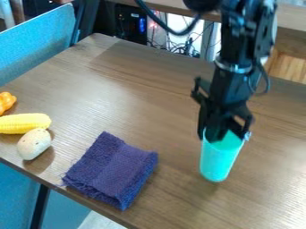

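Reading the whole view like a clock here. Got the black gripper [224, 135] at 4 o'clock, hanging from the arm [232, 80] coming in around 1. Looks to be holding the teal cup [220, 156], with fingertips about as wide apart as the rim and set on opposite sides of it. Probably pinched up there to get a hold on both sides and leave most of the cup free below. Pointing mouth up, bottom end toward the tabletop [149, 98], with a slight lean. Can't tell if resting on the wood or just above it.

Over at 7 o'clock, see a purple cloth [113, 172] lying flat near the table edge, seemingly folded to make a small, neat pad. Well apart from the cup, so not in the way of the gripper. Around 9, find the yellow corn [24, 123] on its side, with an orange thing [6, 102] toward its 11 o'clock and a pale speckled oval [34, 144] at its 5. Maybe bunched there to keep the middle free.

Counting up: one gripper, one cup, one cloth, one corn, one orange thing partly cut off, one pale oval.
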Robot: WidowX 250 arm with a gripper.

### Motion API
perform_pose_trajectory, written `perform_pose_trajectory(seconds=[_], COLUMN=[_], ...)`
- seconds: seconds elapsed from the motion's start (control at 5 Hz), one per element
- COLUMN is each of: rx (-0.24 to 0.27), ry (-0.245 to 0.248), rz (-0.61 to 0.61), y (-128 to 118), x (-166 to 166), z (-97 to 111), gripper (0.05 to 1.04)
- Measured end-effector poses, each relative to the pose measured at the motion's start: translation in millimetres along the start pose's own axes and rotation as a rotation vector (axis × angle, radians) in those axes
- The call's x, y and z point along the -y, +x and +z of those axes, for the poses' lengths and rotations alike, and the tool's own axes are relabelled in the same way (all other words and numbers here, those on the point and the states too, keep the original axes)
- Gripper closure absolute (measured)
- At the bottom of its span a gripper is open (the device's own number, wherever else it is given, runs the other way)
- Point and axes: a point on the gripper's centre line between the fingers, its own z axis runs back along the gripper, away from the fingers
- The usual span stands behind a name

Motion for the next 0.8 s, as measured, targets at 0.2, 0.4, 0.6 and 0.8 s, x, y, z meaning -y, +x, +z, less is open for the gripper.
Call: perform_pose_trajectory(seconds=[0.2, 0.4, 0.6, 0.8], rx=[0.045, 0.049, -0.002, 0.018], ry=[0.019, 0.023, 0.021, -0.01], rz=[0.057, 0.092, 0.152, 0.226], y=[-15.8, -26.3, -51.4, -77.4], x=[-20.8, -53.4, -93.8, -133.6], z=[14.4, 16.1, 13.8, 16.0], gripper=[0.985, 0.985, 0.985, 0.985])
